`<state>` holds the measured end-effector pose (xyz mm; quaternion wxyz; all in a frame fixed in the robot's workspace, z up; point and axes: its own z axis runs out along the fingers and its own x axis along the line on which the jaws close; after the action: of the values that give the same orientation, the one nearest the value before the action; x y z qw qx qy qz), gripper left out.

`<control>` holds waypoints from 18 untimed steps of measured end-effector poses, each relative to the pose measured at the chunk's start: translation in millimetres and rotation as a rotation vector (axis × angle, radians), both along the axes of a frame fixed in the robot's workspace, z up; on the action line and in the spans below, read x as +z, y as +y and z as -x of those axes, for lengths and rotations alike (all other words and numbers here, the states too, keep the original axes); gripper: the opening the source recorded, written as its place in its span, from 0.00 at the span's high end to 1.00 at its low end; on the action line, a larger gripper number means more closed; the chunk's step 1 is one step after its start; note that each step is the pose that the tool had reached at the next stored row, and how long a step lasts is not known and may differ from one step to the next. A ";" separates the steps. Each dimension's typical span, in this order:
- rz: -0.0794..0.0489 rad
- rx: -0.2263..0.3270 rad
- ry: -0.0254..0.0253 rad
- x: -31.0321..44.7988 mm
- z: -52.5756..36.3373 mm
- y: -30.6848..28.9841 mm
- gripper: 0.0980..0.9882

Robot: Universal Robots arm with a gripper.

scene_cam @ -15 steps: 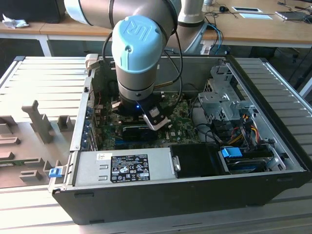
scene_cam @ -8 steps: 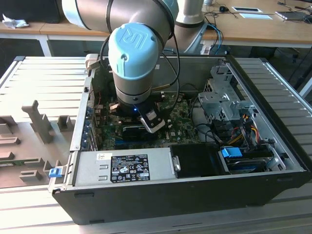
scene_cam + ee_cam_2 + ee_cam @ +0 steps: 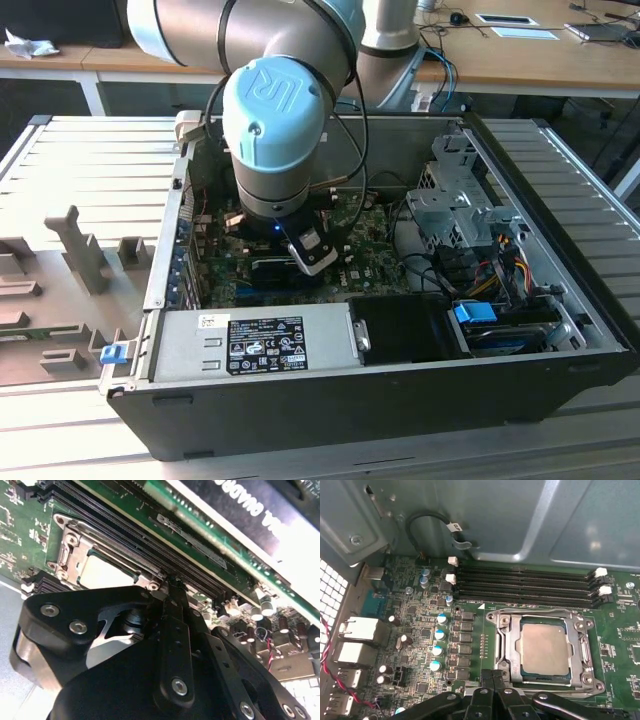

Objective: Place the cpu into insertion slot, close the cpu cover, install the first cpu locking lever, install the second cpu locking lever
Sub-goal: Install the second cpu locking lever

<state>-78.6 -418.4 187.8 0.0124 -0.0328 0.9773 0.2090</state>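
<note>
hovering closed and empty, the hand (image 3: 492, 680) sits at the cpu cover (image 3: 510, 652) edge, over the seated cpu (image 3: 545, 647).

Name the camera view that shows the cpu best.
The first wrist view: the cpu lies face-on and whole in the insertion slot. The second wrist view shows it at a slant, partly behind the pincer.

You see the silvery cpu (image 3: 544, 648) lying flat in the insertion slot (image 3: 496, 621), with the silver cpu cover (image 3: 510, 647) closed down around it.
</note>
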 end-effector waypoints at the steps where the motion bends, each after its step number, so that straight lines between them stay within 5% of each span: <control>1: 0.000 0.000 0.0000 -0.3 0.2 0.0 0.99; 18: 0.000 0.000 -0.0006 -0.4 3.4 0.0 0.99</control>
<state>-82.0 -418.4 187.4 0.0127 -0.0328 0.9773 0.2087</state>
